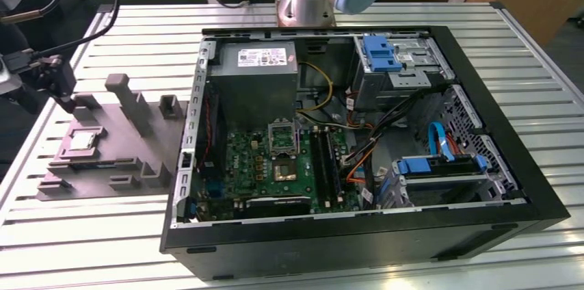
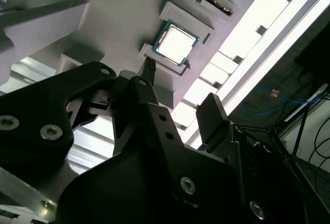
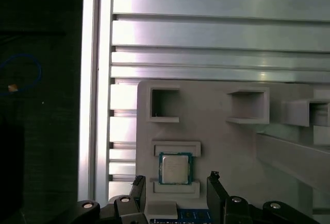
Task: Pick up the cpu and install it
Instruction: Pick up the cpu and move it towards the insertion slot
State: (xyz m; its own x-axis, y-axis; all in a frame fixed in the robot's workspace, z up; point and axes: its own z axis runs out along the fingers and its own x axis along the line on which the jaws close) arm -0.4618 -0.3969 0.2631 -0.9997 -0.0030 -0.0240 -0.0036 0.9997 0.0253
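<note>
The cpu [image 3: 175,168], a small square chip with a pale silver top, lies flat in a shallow pocket of the grey holder block [image 3: 216,131]. In the exterior view the cpu [image 1: 82,141] sits on that block [image 1: 128,167] at the exterior view's left, outside the computer case. My gripper [image 3: 175,187] hovers above the chip with its two dark fingers [image 3: 138,188] spread wider than the chip and nothing between them. The second wrist view shows the cpu [image 2: 177,42] beyond the open gripper [image 2: 180,92]. In the exterior view my gripper [image 1: 64,98] hangs a little behind the chip.
The open black computer case [image 1: 511,187] lies on the slatted metal table [image 1: 91,249], with the motherboard's socket frame [image 1: 283,136], memory sticks [image 1: 324,160] and grey power-supply box [image 1: 260,78] inside. Tall posts [image 1: 123,91] rise from the holder block near the gripper.
</note>
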